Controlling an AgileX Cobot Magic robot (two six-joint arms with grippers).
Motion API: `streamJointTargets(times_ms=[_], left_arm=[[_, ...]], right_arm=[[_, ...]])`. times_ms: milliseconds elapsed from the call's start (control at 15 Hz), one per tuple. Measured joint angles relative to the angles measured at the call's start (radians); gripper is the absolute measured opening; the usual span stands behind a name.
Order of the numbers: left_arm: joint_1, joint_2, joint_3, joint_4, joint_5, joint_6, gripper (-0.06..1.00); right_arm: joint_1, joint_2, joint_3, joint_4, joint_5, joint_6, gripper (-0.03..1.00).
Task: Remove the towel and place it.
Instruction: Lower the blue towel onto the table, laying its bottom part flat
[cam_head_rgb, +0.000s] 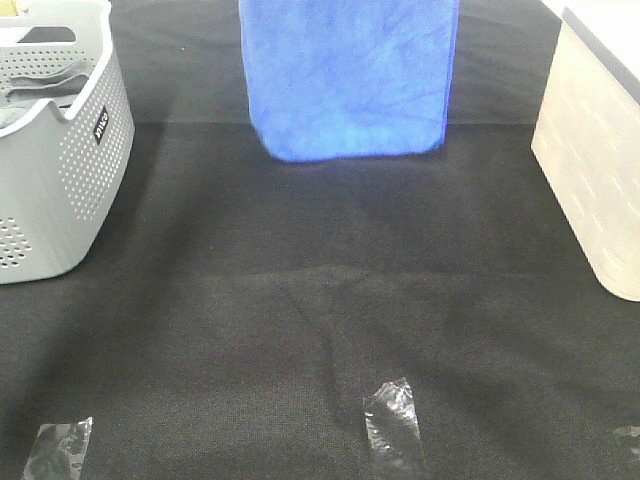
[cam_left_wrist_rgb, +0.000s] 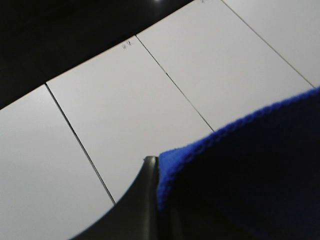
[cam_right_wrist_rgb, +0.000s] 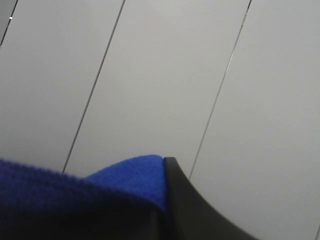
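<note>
High view: the towel (cam_head_rgb: 345, 75) hanging flat above the far middle of the black table (cam_head_rgb: 300, 300), top edge cut off by the frame, neither gripper visible here. Grey basket (cam_head_rgb: 60, 160) at the left edge, pale bin (cam_head_rgb: 590, 170) at the right, both apart from the towel; strips of clear tape (cam_head_rgb: 393, 425) on the near side. Nothing in the way between towel and open table.

Left wrist view: left gripper (cam_left_wrist_rgb: 156, 167) apparently pinching a hemmed corner of the towel (cam_left_wrist_rgb: 250, 170), one dark finger (cam_left_wrist_rgb: 145, 200) showing, its partner hidden behind the fabric; white panels (cam_left_wrist_rgb: 150, 100) beyond.

Right wrist view: right gripper (cam_right_wrist_rgb: 164, 167) likewise seemingly closed on the towel (cam_right_wrist_rgb: 125, 180), only one finger (cam_right_wrist_rgb: 190, 210) visible.

Risks, by judgement: thin corner grips, so likely slipping with any jerk or with the arms pulling apart; bunching or folding from uneven lowering; snagging a hem on a basket rim, given a wide sideways swing
</note>
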Motion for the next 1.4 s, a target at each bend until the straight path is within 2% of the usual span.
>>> streamJointTargets(times_ms=[533,733,867,933,1067,1133,1400], left_arm=[[0.000,0.004,-0.020,0.022,0.046,0.002,0.00],[0.000,0.004,-0.020,0.024,0.119,0.003,0.00],[0.000,0.004,-0.020,0.023,0.210,-0.011,0.00],[-0.002,0.004,-0.020,0.018,0.245,-0.022,0.00],[-0.015,0.004,-0.020,-0.028,0.410,-0.089,0.00],[-0.027,0.003,-0.020,-0.058,0.533,-0.113,0.00],[-0.089,-0.081,-0.020,-0.172,1.115,-0.127,0.00]], right_arm=[[-0.010,0.028,-0.005,0.045,0.031,0.013,0.03],[-0.010,0.029,-0.005,0.045,0.146,0.013,0.03],[-0.010,0.021,-0.005,0.059,0.294,0.013,0.03],[-0.010,0.016,-0.005,0.071,0.336,0.013,0.03],[-0.010,-0.026,-0.005,0.123,0.531,0.013,0.03],[-0.010,-0.050,-0.005,0.143,0.651,0.012,0.03],[-0.010,-0.132,-0.005,0.258,1.102,-0.055,0.03]])
